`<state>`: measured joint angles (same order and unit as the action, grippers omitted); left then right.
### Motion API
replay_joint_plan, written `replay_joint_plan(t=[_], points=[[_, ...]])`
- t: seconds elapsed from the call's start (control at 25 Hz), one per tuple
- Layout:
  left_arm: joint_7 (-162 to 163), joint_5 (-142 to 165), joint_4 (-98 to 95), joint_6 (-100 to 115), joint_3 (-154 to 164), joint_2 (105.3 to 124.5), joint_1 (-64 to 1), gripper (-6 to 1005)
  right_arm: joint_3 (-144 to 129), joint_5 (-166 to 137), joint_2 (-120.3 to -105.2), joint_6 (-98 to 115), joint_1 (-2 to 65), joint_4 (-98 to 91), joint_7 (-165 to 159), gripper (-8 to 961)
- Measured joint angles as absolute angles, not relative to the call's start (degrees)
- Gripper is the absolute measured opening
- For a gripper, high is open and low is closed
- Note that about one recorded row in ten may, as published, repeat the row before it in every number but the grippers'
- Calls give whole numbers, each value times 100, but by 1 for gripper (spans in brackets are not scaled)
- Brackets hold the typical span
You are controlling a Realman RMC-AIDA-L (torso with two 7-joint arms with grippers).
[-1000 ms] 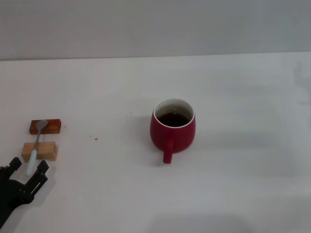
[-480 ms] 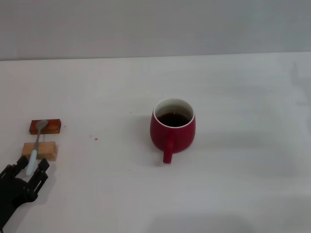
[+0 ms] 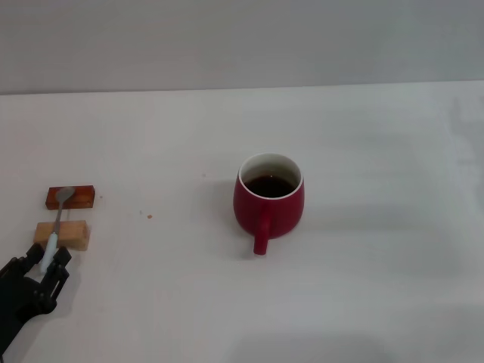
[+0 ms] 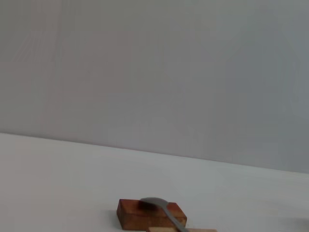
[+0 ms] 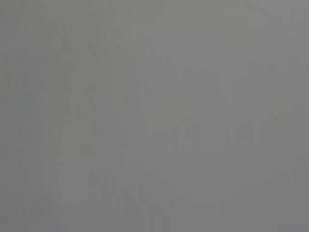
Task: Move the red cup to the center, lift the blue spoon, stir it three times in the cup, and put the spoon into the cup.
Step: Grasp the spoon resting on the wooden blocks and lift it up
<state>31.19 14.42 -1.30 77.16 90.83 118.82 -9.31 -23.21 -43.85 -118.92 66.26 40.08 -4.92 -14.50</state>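
1. The blue spoon (image 3: 55,227) lies across two wooden blocks at the left of the worktop (image 3: 378,151): its metal bowl rests on the dark brown block (image 3: 70,197), its neck crosses the tan block (image 3: 62,234), and its pale handle end juts off toward the robot.
2. Its long axis runs almost straight away from the robot, so the handle end points right at the left gripper (image 3: 47,261).
3. The jaws stand narrowly apart on either side of that handle tip; I cannot tell whether they are touching it, and the spoon rests on its blocks, not yet lifted.
4. The red cup (image 3: 269,201) sits near the middle of the worktop, well apart from the spoon, handle toward the robot, dark liquid inside.
5. The right gripper is out of view, so the left arm is clearly the nearer.
6. Compared with a second ago, the left gripper is farther forward along the handle and its jaws look closer together; spoon, blocks and cup lie as before.
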Motion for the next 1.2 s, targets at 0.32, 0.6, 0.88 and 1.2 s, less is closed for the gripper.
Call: replay_joint_plan(t=[0.32, 0.6, 0.88, 1.2], points=[[3228, 1397, -141, 7586, 9028, 11897, -955, 361, -2320, -4385, -11892, 6627, 4008, -492, -1450, 508], [3317, 1388, -140, 7511, 8953, 11900, -996, 207, -2320, -4385, -11891, 6627, 4012, -492, -1450, 508], [3295, 1378, -161, 7514, 8930, 11900, -1019, 145, -2320, -4385, -11884, 6546, 4033, -492, -1450, 507], [3473, 1379, -198, 7611, 8713, 11908, -1021, 145, -2345, -4385, -11884, 6488, 4018, -493, -1450, 507]])
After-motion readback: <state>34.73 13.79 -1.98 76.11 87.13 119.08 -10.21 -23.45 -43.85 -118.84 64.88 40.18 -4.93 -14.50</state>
